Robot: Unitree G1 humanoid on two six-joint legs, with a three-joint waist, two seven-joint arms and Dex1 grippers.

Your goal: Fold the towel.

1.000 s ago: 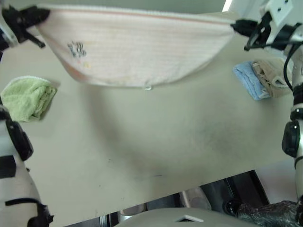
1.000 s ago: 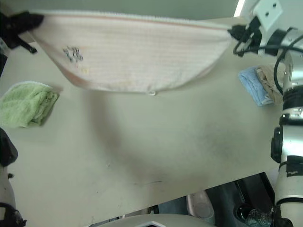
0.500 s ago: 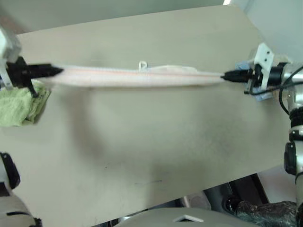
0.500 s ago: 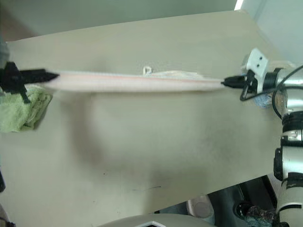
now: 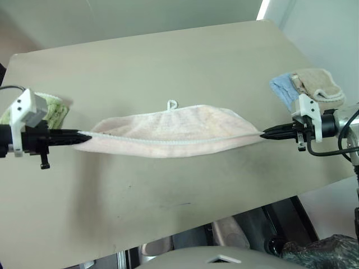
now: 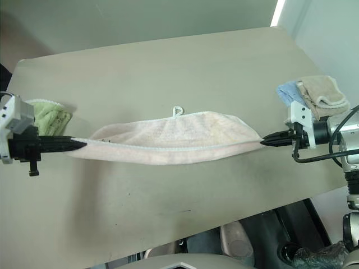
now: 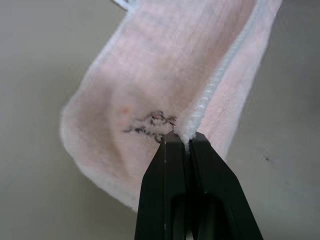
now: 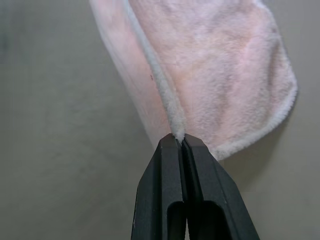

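In the left eye view, the pale pink towel [image 5: 168, 131] stretches between the two grippers over the beige table [image 5: 168, 61]. The left gripper [image 5: 84, 136] pinches one end, the right gripper [image 5: 265, 134] the other; the cloth sags away from both, its white loop [image 5: 171, 104] at the far edge. A green terry cloth [image 5: 53, 109] lies just beyond the left gripper; a light blue cloth [image 5: 280, 89] and a beige cloth [image 5: 317, 84] lie beyond the right one.

In the left wrist view, the black fingers [image 7: 165, 165] press together on the white hem, beside the dark embroidered mark [image 7: 150, 125].

In the right wrist view, the fingers [image 8: 170, 165] clamp the hem likewise.
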